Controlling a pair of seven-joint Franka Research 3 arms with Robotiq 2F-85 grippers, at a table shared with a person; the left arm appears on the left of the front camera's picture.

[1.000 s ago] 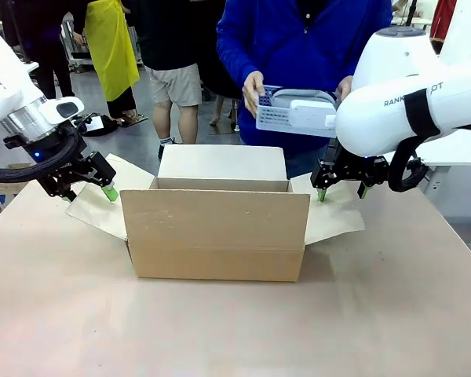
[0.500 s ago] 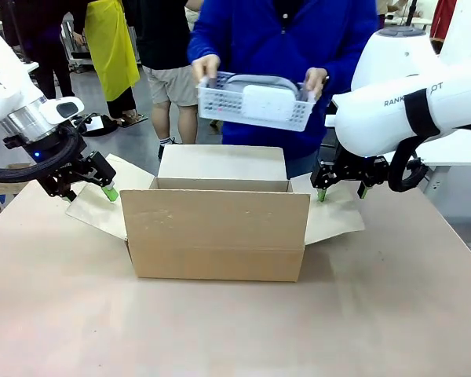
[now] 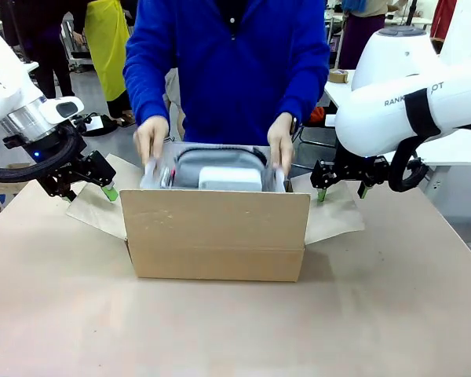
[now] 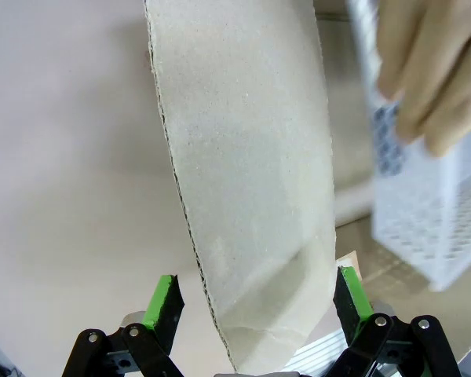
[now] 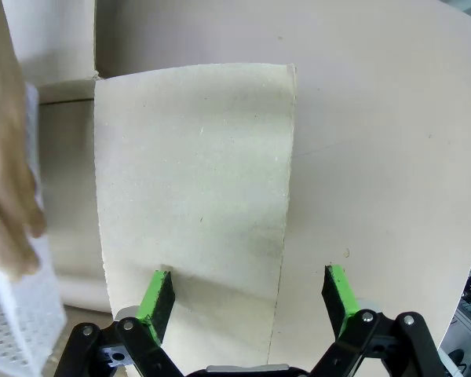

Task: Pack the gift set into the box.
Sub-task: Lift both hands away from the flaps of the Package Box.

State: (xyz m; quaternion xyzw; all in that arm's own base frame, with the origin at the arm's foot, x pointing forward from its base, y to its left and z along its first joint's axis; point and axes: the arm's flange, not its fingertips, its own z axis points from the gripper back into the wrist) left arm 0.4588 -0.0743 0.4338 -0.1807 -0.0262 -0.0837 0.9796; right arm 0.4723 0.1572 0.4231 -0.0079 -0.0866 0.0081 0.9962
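The box [image 3: 216,232] stands in the middle of the table with its top flaps spread. A person in a blue top holds the gift set [image 3: 217,168] in both hands, low in the box's opening, its lower part hidden behind the front wall. My left gripper [image 3: 88,194] hovers open over the left flap [image 4: 251,181], its green pads [image 4: 163,302] on either side of it. My right gripper [image 3: 341,192] is open the same way over the right flap [image 5: 196,188]. The gift set's dotted side [image 4: 424,228] and a hand [image 4: 432,71] show in the left wrist view.
The bare tabletop [image 3: 220,330] stretches wide in front of the box. The person's hands [image 3: 281,141] are at the box's rim, between my two grippers. Other people stand far back on the left.
The person has brought the gift set from chest height, over to the middle and down into the box's opening. Both arms have stayed where they were.
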